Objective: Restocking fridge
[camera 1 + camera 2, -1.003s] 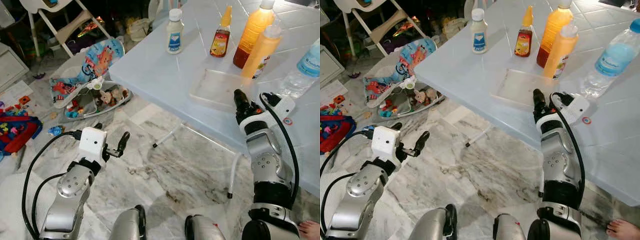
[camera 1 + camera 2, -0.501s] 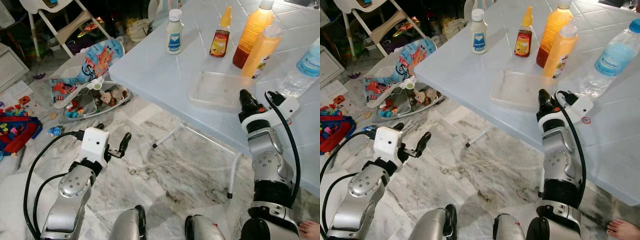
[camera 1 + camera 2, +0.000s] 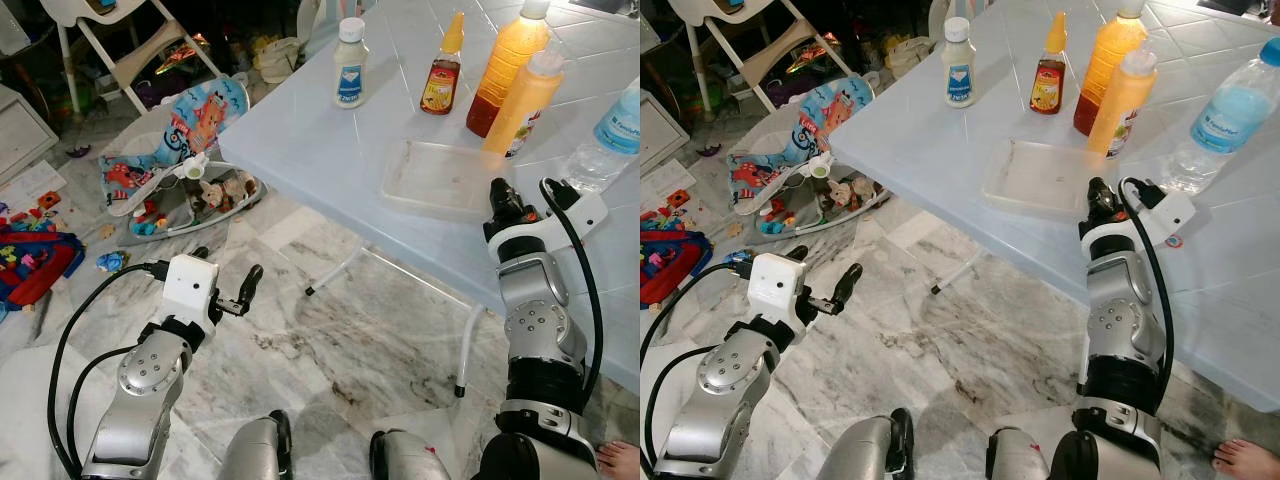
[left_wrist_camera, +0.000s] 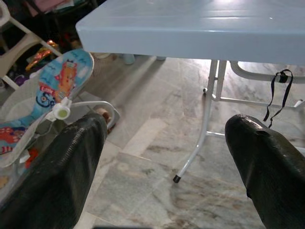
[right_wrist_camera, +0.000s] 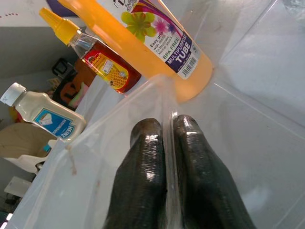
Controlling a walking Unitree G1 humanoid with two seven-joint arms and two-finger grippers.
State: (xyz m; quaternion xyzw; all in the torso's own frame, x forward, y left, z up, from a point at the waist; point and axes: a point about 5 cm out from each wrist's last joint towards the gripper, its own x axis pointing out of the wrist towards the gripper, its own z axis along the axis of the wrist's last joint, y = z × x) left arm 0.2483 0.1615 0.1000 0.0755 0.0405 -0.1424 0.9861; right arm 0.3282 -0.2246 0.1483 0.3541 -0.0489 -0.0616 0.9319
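Already my right gripper pinches the right wall of the clear plastic tray by the tabletop's front edge, its long axis parallel to that edge, while my left gripper hangs spread, well apart.

A clear, empty plastic tray lies flat near the pale blue bench's front edge, its right wall pinched by the right pincer.
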